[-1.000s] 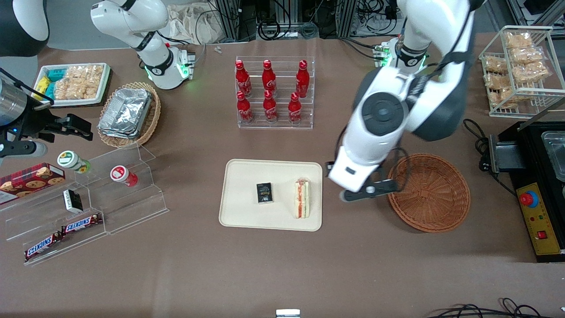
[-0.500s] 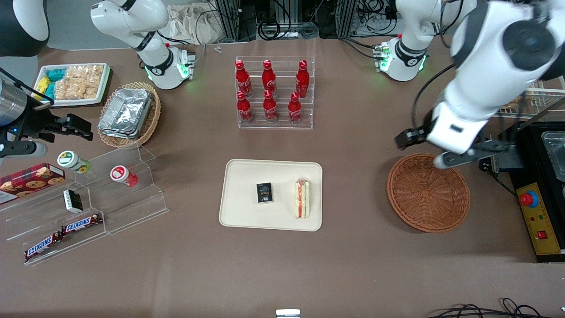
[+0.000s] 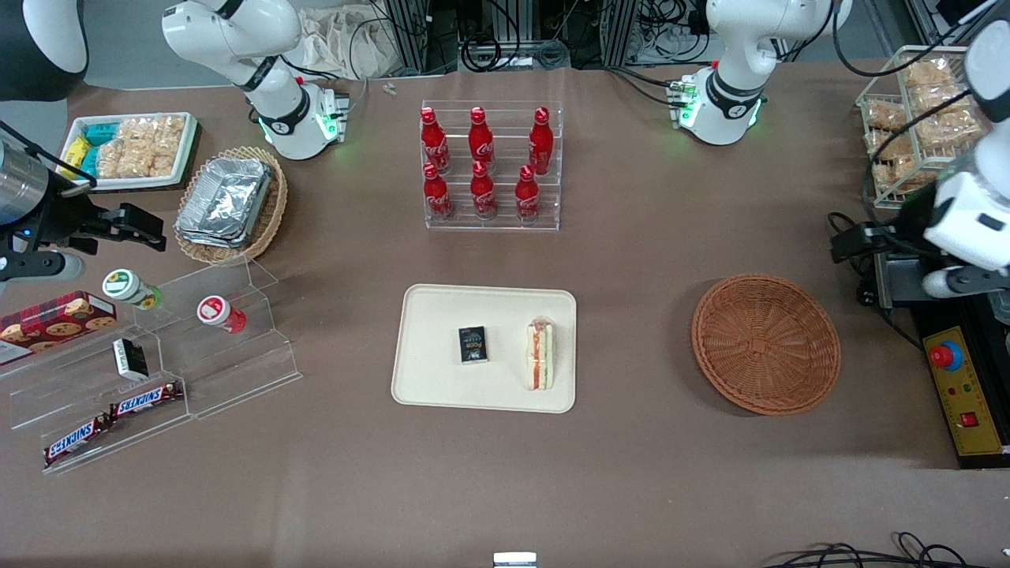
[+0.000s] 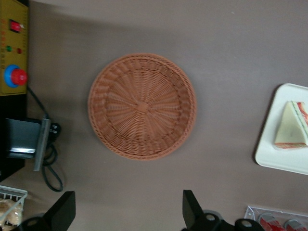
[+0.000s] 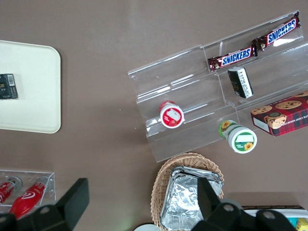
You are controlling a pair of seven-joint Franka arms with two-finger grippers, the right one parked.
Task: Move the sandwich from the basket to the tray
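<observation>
1. The sandwich [image 3: 540, 355] lies on the tray [image 3: 432, 386], close to the rim at the tray's 3 o'clock side in the front view. It touches the tray floor.
2. A small black box [image 3: 473, 345] sits on the tray too, just beside the sandwich, at the sandwich's 9 o'clock. They don't touch.
3. The basket [image 3: 765, 343] is round & brown, w/ nothing in it. It sits on the brown table [image 3: 631, 473], at 3 o'clock from the tray, well apart from it.
4. The gripper [image 3: 907, 264] is up in the air at about 2 o'clock from the basket, toward the working arm's end of the table. It is over the bare table, beside a black machine w/ a yellow panel [image 3: 966, 394] & a red button [image 3: 944, 356].
5. In the left wrist view the gripper [image 4: 127, 211] has its two black fingers [image 4: 192, 209] wide apart. Nothing is between them.
6. That same view looks down on the basket [image 4: 142, 106], which has nothing in it, & on a corner of the tray [image 4: 269, 156] w/ the sandwich [image 4: 292, 132] on it.
7. Red cola bottles [image 3: 481, 166] stand in a clear rack at 12 o'clock from the tray, farther from the front camera.
8. A white wire rack of snack bags [image 3: 923, 118] stands at 12 o'clock from the gripper.
</observation>
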